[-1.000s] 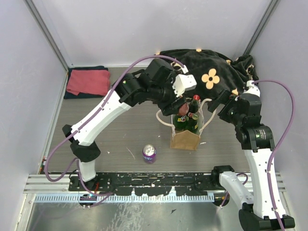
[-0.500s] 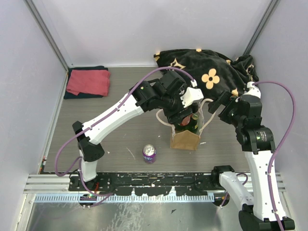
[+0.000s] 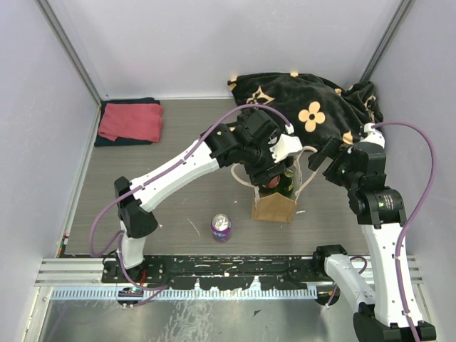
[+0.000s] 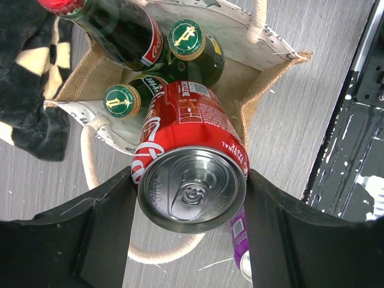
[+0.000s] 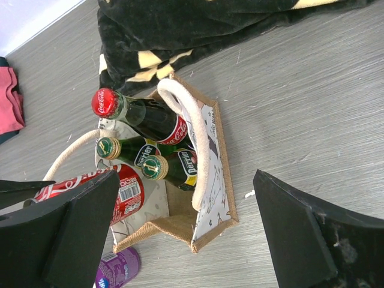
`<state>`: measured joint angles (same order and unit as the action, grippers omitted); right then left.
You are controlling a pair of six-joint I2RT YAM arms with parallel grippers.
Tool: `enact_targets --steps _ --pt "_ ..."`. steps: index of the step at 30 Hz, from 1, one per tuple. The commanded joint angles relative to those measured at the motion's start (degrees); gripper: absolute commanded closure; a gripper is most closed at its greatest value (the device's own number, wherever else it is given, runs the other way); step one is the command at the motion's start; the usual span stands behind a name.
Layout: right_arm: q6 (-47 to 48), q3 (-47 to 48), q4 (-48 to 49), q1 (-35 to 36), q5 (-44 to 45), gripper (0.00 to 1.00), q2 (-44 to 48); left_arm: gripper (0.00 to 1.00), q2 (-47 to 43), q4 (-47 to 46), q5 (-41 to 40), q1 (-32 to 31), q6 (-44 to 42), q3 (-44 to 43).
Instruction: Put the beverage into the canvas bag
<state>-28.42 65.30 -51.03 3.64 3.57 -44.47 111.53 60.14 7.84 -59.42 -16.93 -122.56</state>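
Nearest me, close to the near edge of the grey table (image 3: pixel 178 199), a small purple drink can (image 3: pixel 221 226) stands alone with neither arm on it. If it counts as a beverage too, it is yet to be done.

Just beyond it, right of mid-table, the small upright tan canvas bag with cream rope handles (image 3: pixel 274 207) stands with its mouth open. The red cola can (image 4: pixel 192 150) is the one I have in hand. The left fingers (image 4: pixel 111 228) are closed on it, 1 against each side near its top end. It is tilted, with its base over the part of the bag's mouth that the bottles leave free. I cannot tell whether the base has passed below the rim. I judge the job mostly done: the can is picked up and brought over, and lowering and letting go are left.

Inside the bag are 3 bottles: 2 green glass bottles with green caps (image 4: pixel 185 38) and 1 dark glass cola bottle with a red cap (image 4: pixel 123 30). The fit looks snug.

The right fingers (image 5: pixel 78 234) are spread wide just right of the bag, holding and touching nothing.

Farther back, a black flower-patterned blanket (image 3: pixel 313 107) is heaped in the far right corner, and a folded red cloth (image 3: pixel 130 121) lies in the far left corner.
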Motion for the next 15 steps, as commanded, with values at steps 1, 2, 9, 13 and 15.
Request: enact_targets --steps 1,2,9,13,15 --pt "1.3 0.2 1.2 0.1 0.9 0.0 1.1 1.0 0.5 -4.7 0.6 -0.1 -0.4 0.5" --pt "1.4 0.1 1.2 0.1 1.0 0.0 1.1 1.0 0.5 -4.8 0.6 -0.1 -0.4 1.3" --pt "1.7 -0.5 1.2 0.1 1.1 0.0 1.2 1.0 0.1 -7.0 0.9 -0.1 -0.2 6.8" --pt "2.0 -0.7 1.1 0.2 1.3 0.0 1.3 1.0 1.4 -6.7 1.4 -0.1 0.5 7.0" --pt "2.0 -0.8 1.2 0.1 1.4 0.0 1.3 1.0 2.1 -6.7 1.6 -0.1 0.9 6.7"
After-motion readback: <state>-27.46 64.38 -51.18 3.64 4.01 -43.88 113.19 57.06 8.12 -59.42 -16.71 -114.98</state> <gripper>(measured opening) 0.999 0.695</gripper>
